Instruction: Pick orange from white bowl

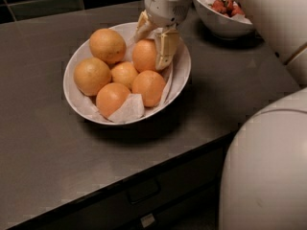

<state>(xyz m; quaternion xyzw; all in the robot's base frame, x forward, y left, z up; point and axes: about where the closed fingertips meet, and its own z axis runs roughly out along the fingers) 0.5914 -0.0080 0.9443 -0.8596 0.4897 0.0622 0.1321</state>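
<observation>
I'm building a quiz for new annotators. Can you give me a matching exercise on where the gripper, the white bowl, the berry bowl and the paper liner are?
Things:
1. gripper
2. white bowl
3. berry bowl
4. crumpled paper

Places:
A. back right of the counter
B. at the orange on the white bowl's back right side
C. mid-counter, holding six fruits
D. under the fruit, a flap showing at the front

Pairs: 1-B; 2-C; 3-A; 4-D

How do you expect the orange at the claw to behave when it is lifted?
The orange, at the claw on the far side of the white bowl, looks round and smooth, so it may slip or roll. The neighbouring fruits seem to touch it and would probably shift.
</observation>
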